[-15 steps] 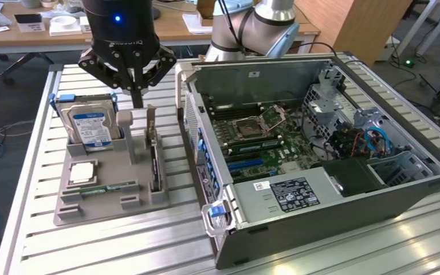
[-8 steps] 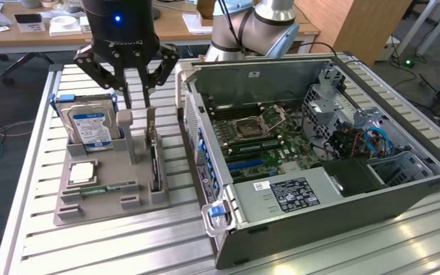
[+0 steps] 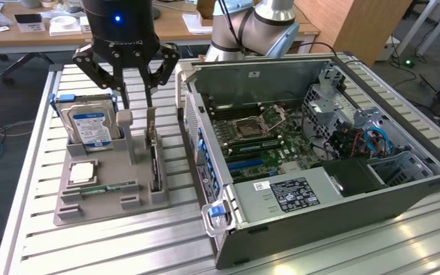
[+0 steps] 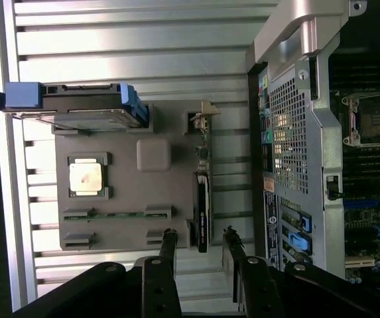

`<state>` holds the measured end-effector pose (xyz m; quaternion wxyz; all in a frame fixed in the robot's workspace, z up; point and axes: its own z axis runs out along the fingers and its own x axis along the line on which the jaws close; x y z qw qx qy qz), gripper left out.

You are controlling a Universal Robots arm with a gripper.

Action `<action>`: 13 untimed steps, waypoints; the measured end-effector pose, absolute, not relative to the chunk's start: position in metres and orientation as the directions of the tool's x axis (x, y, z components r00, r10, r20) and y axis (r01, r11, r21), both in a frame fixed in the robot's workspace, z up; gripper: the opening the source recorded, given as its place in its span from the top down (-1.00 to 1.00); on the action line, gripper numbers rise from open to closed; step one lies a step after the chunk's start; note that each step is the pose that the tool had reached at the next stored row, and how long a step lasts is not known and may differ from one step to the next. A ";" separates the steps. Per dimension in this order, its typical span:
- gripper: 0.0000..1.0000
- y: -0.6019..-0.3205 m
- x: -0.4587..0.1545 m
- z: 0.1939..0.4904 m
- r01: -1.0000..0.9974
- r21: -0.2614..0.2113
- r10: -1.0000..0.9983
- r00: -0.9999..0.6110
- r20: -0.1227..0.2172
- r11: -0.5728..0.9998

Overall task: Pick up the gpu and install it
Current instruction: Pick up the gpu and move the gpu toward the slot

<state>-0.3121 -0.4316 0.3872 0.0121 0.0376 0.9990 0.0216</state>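
step in hand: we judge this to be lining up over the gpu (image 4: 203,212) for the pick; nothing is lifted yet.
gripper: the gripper (image 3: 136,103) hangs above the grey holder (image 3: 105,209), tips pointing down.
fingers: the fingers (image 4: 166,245) stand apart and grip nothing; in the wrist view one lies on each side of the card's near end, and we see no contact.
gpu: it stands on edge in the holder's slot on the side nearest the computer case (image 3: 342,206), with its silver bracket at the far end from the fingertips in the wrist view.
neighbours: a hard drive (image 3: 90,123) with a blue label stands at the back of the holder, and a memory stick (image 3: 105,188) stands on its long edge and a processor chip (image 4: 85,177) lies flat, all apart from the card.
case: it lies open on the slatted table (image 3: 128,246), motherboard (image 3: 258,137) exposed.
doing it well: we would keep the card centred between the tips, so both pads meet its flat faces together.
care: we judge that a one-sided touch would tilt the thin board in its slot.
grip place: we favour the plain board edge, clear of the bracket.
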 end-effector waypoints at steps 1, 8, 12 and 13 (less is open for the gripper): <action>0.17 -0.432 -0.312 0.387 0.075 0.044 0.076 -0.997 -0.023 0.996; 0.17 -0.432 -0.312 0.378 0.075 0.044 0.076 -0.997 -0.023 0.996; 0.17 -0.432 -0.312 0.371 0.075 0.044 0.076 -0.997 -0.023 0.996; 0.17 -0.432 -0.312 0.369 0.075 0.044 0.076 -0.997 -0.023 0.996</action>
